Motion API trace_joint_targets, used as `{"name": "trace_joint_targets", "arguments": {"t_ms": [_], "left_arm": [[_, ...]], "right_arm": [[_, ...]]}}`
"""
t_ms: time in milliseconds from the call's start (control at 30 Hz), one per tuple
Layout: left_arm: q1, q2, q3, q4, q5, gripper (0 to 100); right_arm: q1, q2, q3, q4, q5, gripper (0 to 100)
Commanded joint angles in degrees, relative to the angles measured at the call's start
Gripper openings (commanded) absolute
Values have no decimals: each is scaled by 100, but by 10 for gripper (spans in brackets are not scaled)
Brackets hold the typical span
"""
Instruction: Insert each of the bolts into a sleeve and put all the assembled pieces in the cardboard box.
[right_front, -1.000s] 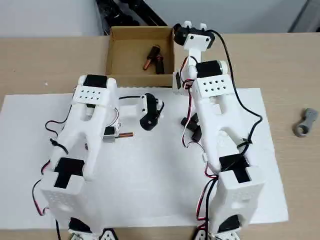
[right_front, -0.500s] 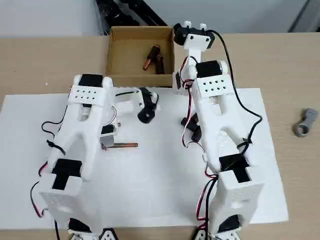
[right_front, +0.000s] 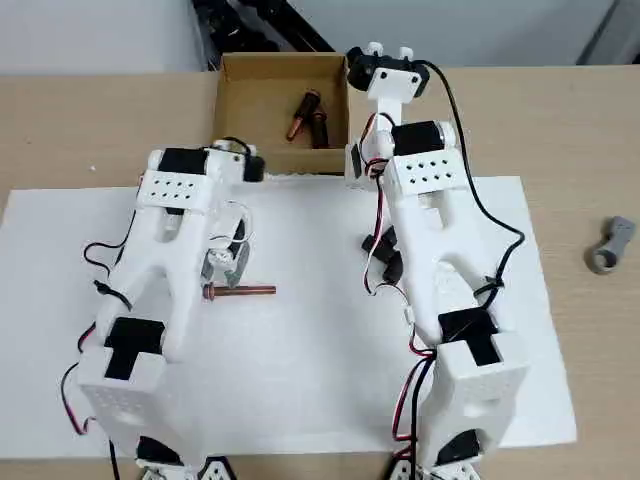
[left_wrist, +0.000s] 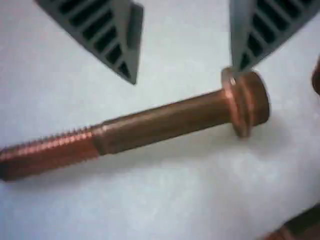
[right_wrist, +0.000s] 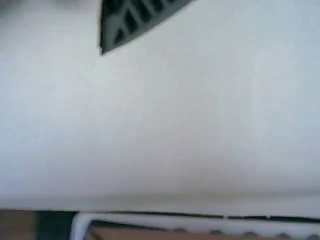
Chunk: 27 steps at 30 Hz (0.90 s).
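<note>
A pale wooden table carries a big sheet of white paper, and both white plastic arms stand on the sheet's near edge. At the far side of the table, touching the paper's edge, sits a small open cardboard box with plain brown walls and a flat floor. Two finished pieces lie close together against its right side, each a copper-coloured shaft in a dark sleeve.

One loose bolt lies flat on the paper in front of the left arm, well short of the box. It is metal with a dull copper shine: a round head with a thin flange, a smooth shank, then a threaded end. From above, the head points toward the left arm and the threaded end toward the middle of the sheet.

The left claw hangs right over the bolt, released, holding nothing. Its grey ribbed fingers taper to points and are spread wide; one tip touches the head's flange, the other is clear of the shank.

The right claw is by the paper's far edge next to the box; whether it is released or clenched cannot be told.

A small grey plastic part lies on bare wood well off to the right.
</note>
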Motion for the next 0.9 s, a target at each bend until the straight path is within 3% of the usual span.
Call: {"name": "trace_joint_targets", "arguments": {"t_ms": [0, 167, 233, 867], "left_arm": [[53, -281, -13, 158, 1055, 116], [202, -264, -4, 158, 3121, 112], [316, -264, -4, 158, 3534, 112], [404, -281, 769, -571, 3965, 112]], "right_arm": [[4, -75, -264, -48, -44, 143], [22, -75, -264, -136, -44, 143], [13, -66, -264, -171, -44, 143], [13, -66, -264, -207, -44, 143]]}}
